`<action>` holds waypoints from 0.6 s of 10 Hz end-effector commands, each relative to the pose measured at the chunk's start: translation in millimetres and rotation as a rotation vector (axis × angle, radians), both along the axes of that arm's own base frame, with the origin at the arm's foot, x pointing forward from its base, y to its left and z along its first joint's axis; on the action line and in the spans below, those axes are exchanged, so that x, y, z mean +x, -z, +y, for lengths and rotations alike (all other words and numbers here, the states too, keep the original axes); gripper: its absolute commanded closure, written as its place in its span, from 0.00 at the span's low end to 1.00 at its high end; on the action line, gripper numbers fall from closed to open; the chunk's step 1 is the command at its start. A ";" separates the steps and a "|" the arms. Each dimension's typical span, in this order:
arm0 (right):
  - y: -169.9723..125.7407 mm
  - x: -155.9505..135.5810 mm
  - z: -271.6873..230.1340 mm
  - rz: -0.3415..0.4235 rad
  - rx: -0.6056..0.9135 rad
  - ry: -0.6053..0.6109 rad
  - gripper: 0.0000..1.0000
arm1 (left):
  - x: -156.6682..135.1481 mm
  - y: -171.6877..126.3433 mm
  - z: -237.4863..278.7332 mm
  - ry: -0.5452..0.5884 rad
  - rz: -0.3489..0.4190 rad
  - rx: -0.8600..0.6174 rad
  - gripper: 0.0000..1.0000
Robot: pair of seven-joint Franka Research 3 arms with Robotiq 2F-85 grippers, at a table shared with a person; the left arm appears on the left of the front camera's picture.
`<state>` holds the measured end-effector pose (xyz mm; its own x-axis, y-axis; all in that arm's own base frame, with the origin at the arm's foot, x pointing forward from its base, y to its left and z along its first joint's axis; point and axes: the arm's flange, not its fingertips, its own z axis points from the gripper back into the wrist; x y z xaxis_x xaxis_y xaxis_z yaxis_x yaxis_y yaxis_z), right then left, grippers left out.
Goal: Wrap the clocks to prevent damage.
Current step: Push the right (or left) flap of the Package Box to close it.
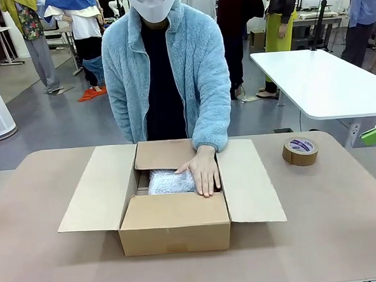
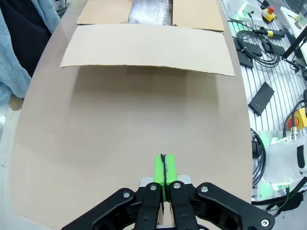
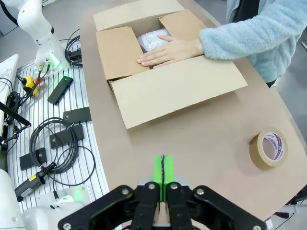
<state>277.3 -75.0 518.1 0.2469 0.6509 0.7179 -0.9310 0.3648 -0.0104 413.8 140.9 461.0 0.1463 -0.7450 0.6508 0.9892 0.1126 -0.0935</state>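
Observation:
An open cardboard box (image 1: 174,225) sits mid-table with its two side flaps spread and its near and far flaps folded inward. Inside lies a bubble-wrapped bundle (image 1: 168,180), also seen as the bundle (image 3: 154,39) and the bundle (image 2: 149,10); no bare clock shows. The person's hand (image 1: 202,170) rests flat on the bundle and the box's near flap. My left gripper (image 2: 163,168) is shut with green pads pressed together, held above bare table well away from the box (image 2: 148,45). My right gripper (image 3: 163,170) is shut too, hovering over the table short of the box (image 3: 163,81). Green fingertips (image 1: 371,135) peek in at the front view's right edge.
A roll of brown packing tape (image 1: 300,151) lies on the table right of the box, also seen as the tape (image 3: 268,148). Cables and black devices (image 3: 57,139) lie on the slatted surface beside the table. A white table (image 1: 325,81) stands behind.

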 end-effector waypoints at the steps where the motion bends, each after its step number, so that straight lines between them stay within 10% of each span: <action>1: 1.3 2.2 0.1 -0.014 0.015 -0.016 0.99 | -0.6 0.1 0.8 -0.002 -0.004 -0.013 1.00; 6: 1.3 2.2 0.1 -0.014 0.015 -0.016 0.99 | -0.6 0.1 0.8 -0.002 -0.004 -0.013 1.00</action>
